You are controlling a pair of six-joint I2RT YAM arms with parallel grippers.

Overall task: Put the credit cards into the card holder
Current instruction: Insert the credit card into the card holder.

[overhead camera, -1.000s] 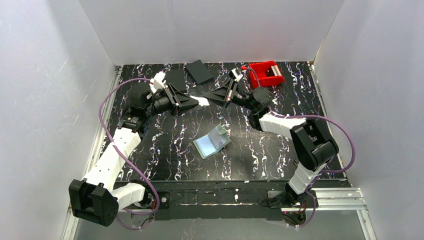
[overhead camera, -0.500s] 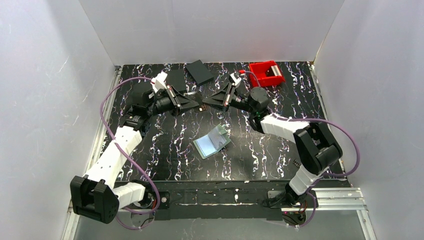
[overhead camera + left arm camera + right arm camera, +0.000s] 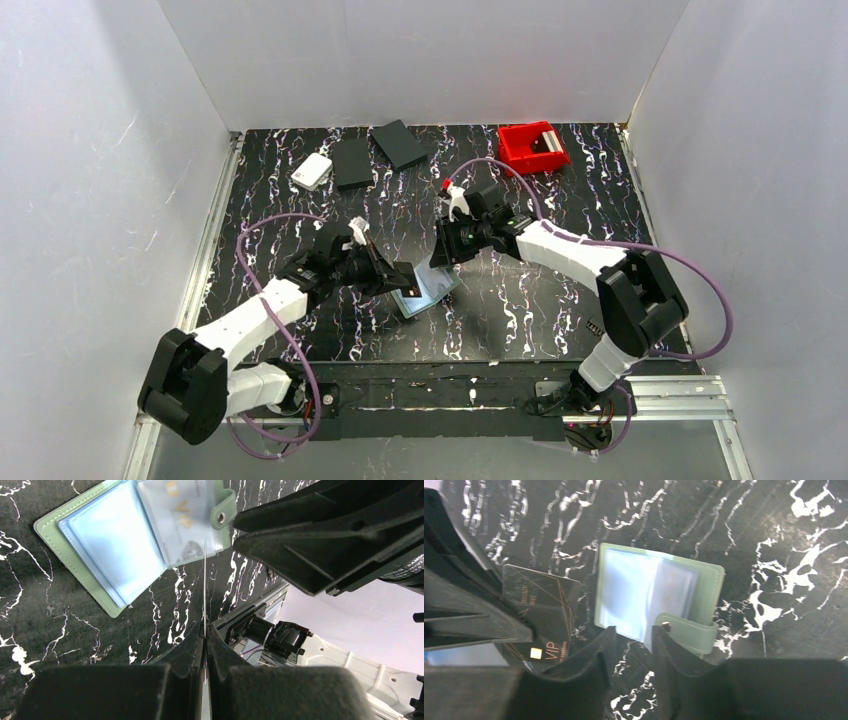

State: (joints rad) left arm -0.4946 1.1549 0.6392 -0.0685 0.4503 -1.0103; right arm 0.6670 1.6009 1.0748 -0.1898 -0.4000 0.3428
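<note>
Now the credit card [image 3: 546, 610] is clamped in the left gripper [image 3: 205, 632], just beside the open card holder [image 3: 709, 580]. The right gripper [image 3: 631, 637] is open above the card holder. The card should be slid in flat.

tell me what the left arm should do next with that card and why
Probably ease the left gripper forward so its card meets a clear pocket of the card holder. The card is pinched beside the open holder, not yet inside, and the right gripper sits above the snap-tab edge.
</note>
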